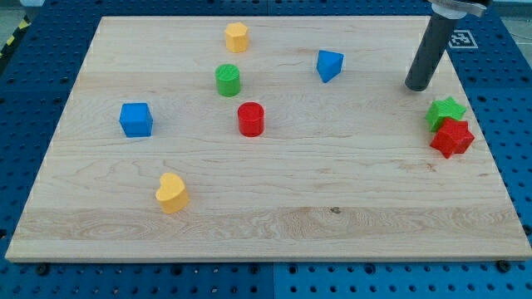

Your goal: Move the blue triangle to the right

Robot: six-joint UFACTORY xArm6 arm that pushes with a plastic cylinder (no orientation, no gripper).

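Blue triangle (329, 65) sits upper-middle of surface (274, 224), well left of my tip (416, 86). No jaws here, just a rod. Block looks light, rigid, slippery; push its left face, centred, or it'll spin.

Eight blocks lie on the wooden table (266, 208), and they sort by colour into two blue, two green, two red and two yellow: the count runs two blue, two green, two red, two yellow only if each pair is checked. Blue: one blue triangle (329, 65) and one blue cube (135, 120), so two. Green: one green cylinder (228, 80) and one green star (445, 110), so two. Red: one red cylinder (250, 119) and one red star (451, 137), so two. Yellow: one yellow hexagonal block (237, 37) and one yellow heart (171, 193), so two. That makes eight blocks. One dark rod ends in my tip (416, 86).
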